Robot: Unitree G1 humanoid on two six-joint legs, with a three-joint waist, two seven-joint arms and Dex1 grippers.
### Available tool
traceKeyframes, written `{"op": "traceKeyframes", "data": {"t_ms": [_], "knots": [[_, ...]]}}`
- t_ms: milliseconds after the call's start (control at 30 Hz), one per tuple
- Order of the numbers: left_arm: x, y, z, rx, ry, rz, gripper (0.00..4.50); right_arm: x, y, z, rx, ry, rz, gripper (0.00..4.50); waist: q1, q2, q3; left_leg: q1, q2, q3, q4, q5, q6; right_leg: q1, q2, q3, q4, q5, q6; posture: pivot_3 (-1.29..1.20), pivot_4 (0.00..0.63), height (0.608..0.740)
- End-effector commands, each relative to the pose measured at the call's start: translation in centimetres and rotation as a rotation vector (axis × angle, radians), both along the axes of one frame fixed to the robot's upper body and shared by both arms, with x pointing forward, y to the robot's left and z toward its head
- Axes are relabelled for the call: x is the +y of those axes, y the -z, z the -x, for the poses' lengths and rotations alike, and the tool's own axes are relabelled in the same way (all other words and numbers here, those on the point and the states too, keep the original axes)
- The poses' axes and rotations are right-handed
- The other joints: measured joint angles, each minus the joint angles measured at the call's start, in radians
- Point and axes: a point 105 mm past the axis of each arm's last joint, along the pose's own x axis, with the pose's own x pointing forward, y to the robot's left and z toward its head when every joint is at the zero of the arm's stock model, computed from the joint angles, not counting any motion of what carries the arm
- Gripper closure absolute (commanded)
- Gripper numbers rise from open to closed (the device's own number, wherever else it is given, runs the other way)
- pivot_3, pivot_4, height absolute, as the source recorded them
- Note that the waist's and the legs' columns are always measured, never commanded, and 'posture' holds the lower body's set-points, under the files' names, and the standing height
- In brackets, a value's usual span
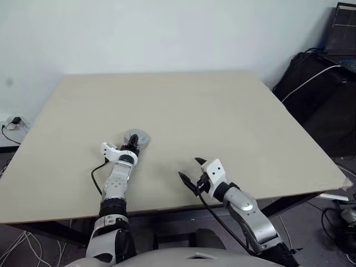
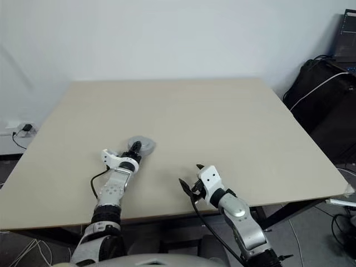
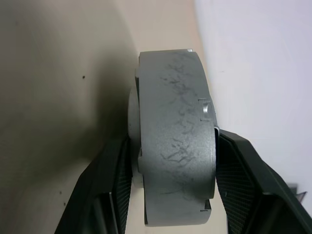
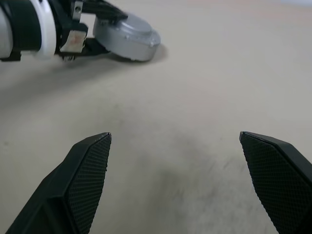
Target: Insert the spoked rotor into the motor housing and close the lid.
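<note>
1. Gripping the closed motor (image 3: pixel 175 141) edge-on, the left gripper (image 1: pixel 132 146) has its two fingers (image 3: pixel 114 185) pressed on the flat faces, jaws about half closed around it. In the right wrist view the silver-grey lid (image 4: pixel 127 34) is already on the housing, and the whole unit looks to be at or just above the table (image 1: pixel 222 111).
2. The right gripper (image 1: pixel 192 169) hangs empty with jaws spread wide, well to the side of the motor.
3. Risks, as I judge them: opening the fingers while one is beneath the motor could let it tip or drop.
4. A lid not fully seated could pop off on landing.
5. Withdrawing crookedly could drag the motor along.
</note>
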Motion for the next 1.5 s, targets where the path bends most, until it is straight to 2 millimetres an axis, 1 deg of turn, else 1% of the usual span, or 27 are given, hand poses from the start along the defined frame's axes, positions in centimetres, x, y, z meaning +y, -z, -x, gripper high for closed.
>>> {"op": "traceKeyframes", "data": {"t_ms": [33,67,167,233,267,367,467,500,533,567,633,700,767,900,967,1100,1233,1367,1500], "knots": [[-0.2,-0.6,-0.6,0.004,-0.007,-0.015,2.39,-0.2,-0.7,-0.5,-0.024,0.007,0.001,0.00,0.001,0.000,0.000,0.000,0.000,0.000,0.001,0.000,0.000,0.000,0.000,0.000,0.000,0.000,0.000,0.00,0.000,0.740],[-0.3,-0.4,-0.3,0.016,0.000,-0.018,1.69,-0.1,-0.6,-0.5,-0.021,0.007,0.002,0.00,0.000,0.000,0.000,0.000,0.000,0.000,0.002,0.000,0.000,0.001,0.000,0.000,0.000,0.001,0.000,0.00,0.000,0.740],[-0.4,0.2,0.9,0.052,0.015,-0.028,0.83,-0.1,-0.5,-0.6,-0.017,0.009,0.004,0.00,-0.002,0.000,-0.001,0.001,0.001,0.000,0.004,0.000,0.001,0.002,0.000,0.000,0.000,0.001,0.001,0.00,0.000,0.740],[-0.4,0.9,2.6,0.092,0.039,-0.043,0.16,-0.1,-0.5,-0.6,-0.007,0.017,0.000,0.00,-0.009,0.001,-0.002,0.003,0.001,0.000,0.005,-0.001,0.001,0.004,0.000,0.000,0.000,0.001,0.001,0.00,0.000,0.740],[-0.3,1.1,3.4,0.107,0.052,-0.050,0.01,-0.1,-0.4,-0.6,-0.001,0.019,-0.003,0.00,-0.013,0.001,-0.003,0.003,0.001,0.000,0.004,-0.001,0.001,0.004,0.000,0.000,0.000,0.001,0.001,0.00,0.000,0.740],[-0.3,1.6,5.5,0.153,0.110,-0.092,0.01,0.0,-0.2,-0.5,0.017,0.021,-0.010,0.00,-0.019,0.002,-0.004,0.006,0.002,0.001,0.004,-0.002,0.000,0.005,-0.001,0.000,0.001,0.002,0.000,0.00,0.000,0.740],[0.1,2.2,9.3,0.216,0.245,-0.246,0.01,0.2,-0.1,-0.4,0.038,0.020,-0.026,0.00,-0.021,0.005,-0.006,0.007,0.002,0.001,0.003,-0.004,-0.002,0.005,-0.001,0.000,0.000,0.001,-0.001,0.00,0.000,0.740],[0.5,2.0,10.5,0.213,0.303,-0.382,0.01,0.2,-0.1,-0.4,0.043,0.021,-0.035,0.00,-0.014,0.008,-0.009,0.013,0.003,0.001,0.003,-0.008,-0.003,0.007,-0.003,0.000,0.000,-0.002,0.000,0.00,0.000,0.740],[0.9,1.5,11.4,0.192,0.351,-0.526,0.01,0.1,-0.1,-0.4,0.051,0.032,-0.046,0.00,-0.022,0.011,-0.011,0.017,0.001,0.001,0.003,-0.010,-0.003,0.011,-0.005,-0.001,0.000,-0.006,0.005,0.00,0.000,0.740],[1.0,0.9,12.1,0.160,0.375,-0.629,0.01,0.0,-0.2,-0.5,0.052,0.045,-0.062,0.00,-0.029,0.012,-0.012,0.018,0.003,0.001,0.003,-0.011,-0.004,0.011,-0.007,0.001,0.000,-0.007,0.005,0.00,0.000,0.740],[1.3,-0.4,12.6,0.086,0.364,-0.768,0.01,-0.2,-0.4,-0.7,0.046,0.073,-0.091,0.00,-0.034,0.014,-0.011,0.018,0.003,0.001,0.002,-0.013,-0.005,0.010,-0.008,0.002,0.000,-0.008,0.003,0.00,0.000,0.740],[1.7,-1.6,12.9,0.006,0.322,-0.942,0.01,-0.5,-0.7,-0.9,0.023,0.110,-0.101,0.00,-0.026,0.014,-0.011,0.017,0.003,0.002,-0.001,-0.013,-0.005,0.008,-0.010,0.002,0.000,-0.008,0.003,0.00,0.000,0.740],[2.0,-2.2,13.1,-0.034,0.270,-1.117,0.01,-0.8,-0.9,-1.1,-0.011,0.144,-0.105,0.00,-0.017,0.014,-0.009,0.016,0.003,0.001,-0.003,-0.013,-0.005,0.006,-0.011,0.003,0.000,-0.009,0.002,0.00,0.000,0.740],[1.9,-3.3,13.9,-0.113,0.131,-1.306,0.01,-1.8,-1.2,-1.4,-0.091,0.215,-0.074,0.00,0.000,0.015,-0.010,0.015,0.001,0.001,-0.008,-0.012,-0.005,0.004,-0.015,0.001,0.000,-0.009,0.001,0.00,0.000,0.740],[1.8,-3.7,14.2,-0.144,0.080,-1.353,0.01,-2.1,-1.1,-1.3,-0.106,0.229,-0.072,0.00,0.005,0.015,-0.010,0.015,0.001,0.001,-0.009,-0.012,-0.005,0.003,-0.015,0.001,0.000,-0.010,0.001,0.00,0.000,0.740],[1.5,-3.2,15.1,-0.169,0.017,-1.403,0.01,-2.8,-0.9,-1.0,-0.115,0.280,-0.085,0.00,0.010,0.015,-0.011,0.011,0.001,0.002,-0.010,-0.012,-0.005,-0.002,-0.014,0.000,0.000,-0.011,-0.002,0.00,0.000,0.740],[1.1,-2.6,15.3,-0.173,0.006,-1.392,0.01,-3.1,-0.8,-0.9,-0.136,0.308,-0.069,0.00,0.016,0.014,-0.011,0.010,0.000,0.002,-0.011,-0.012,-0.005,-0.003,-0.014,-0.001,0.000,-0.011,-0.002,0.00,0.000,0.740],[1.0,-2.4,15.1,-0.182,-0.005,-1.372,0.01,-3.2,-0.8,-1.0,-0.164,0.322,-0.046,0.00,0.018,0.014,-0.011,0.010,0.000,0.003,-0.010,-0.012,-0.004,-0.002,-0.014,-0.002,0.000,-0.014,0.002,0.00,0.000,0.740],[0.6,-2.3,14.9,-0.203,0.023,-1.314,0.01,-3.2,-1.4,-1.2,-0.231,0.332,-0.026,0.00,0.017,0.014,-0.011,0.010,0.001,0.003,-0.009,-0.012,-0.004,-0.002,-0.014,-0.003,0.001,-0.014,0.003,0.00,0.000,0.740]]}}
